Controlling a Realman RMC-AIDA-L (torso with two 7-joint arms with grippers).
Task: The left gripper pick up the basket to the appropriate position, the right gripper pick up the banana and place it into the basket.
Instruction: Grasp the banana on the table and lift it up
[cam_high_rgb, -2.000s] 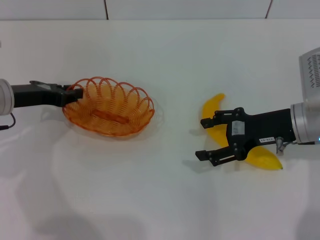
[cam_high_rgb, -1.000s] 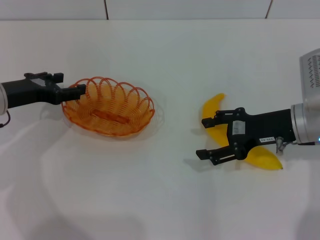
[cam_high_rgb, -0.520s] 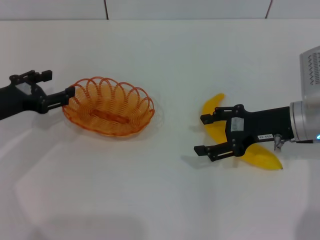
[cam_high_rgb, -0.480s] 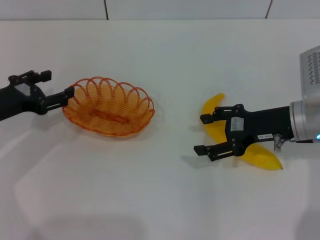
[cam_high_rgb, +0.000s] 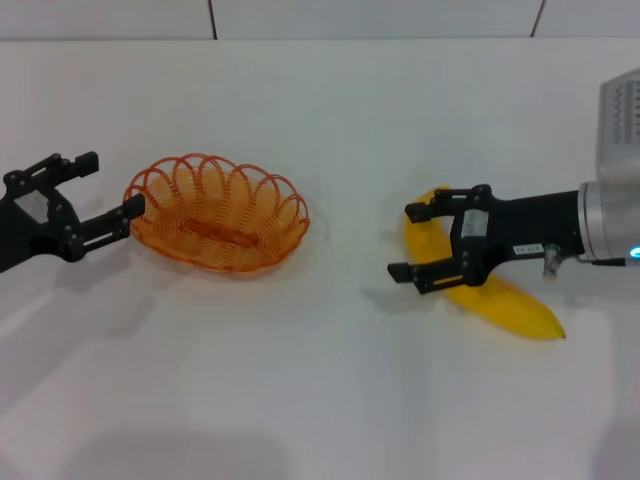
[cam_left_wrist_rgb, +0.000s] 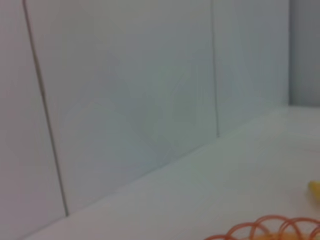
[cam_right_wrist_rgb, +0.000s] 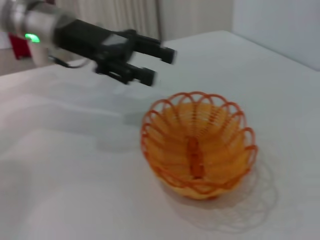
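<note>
1. Two grippers are working: the left gripper (cam_high_rgb: 107, 190) is hovering spread beside the basket (cam_high_rgb: 217, 212).
2. The right gripper (cam_high_rgb: 410, 242) is hovering, fingers apart, above the banana (cam_high_rgb: 500, 297) lying on the table (cam_high_rgb: 320, 400).
3. Smooth, soft skin likely suits a gentle mid-body hold.

Looped orange wire basket (cam_high_rgb: 218, 212); plain yellow banana (cam_high_rgb: 490, 292).

No text is legible: the small white label (cam_high_rgb: 527, 248) on the right gripper (cam_high_rgb: 417, 242) carries dark print too small to be read.
</note>
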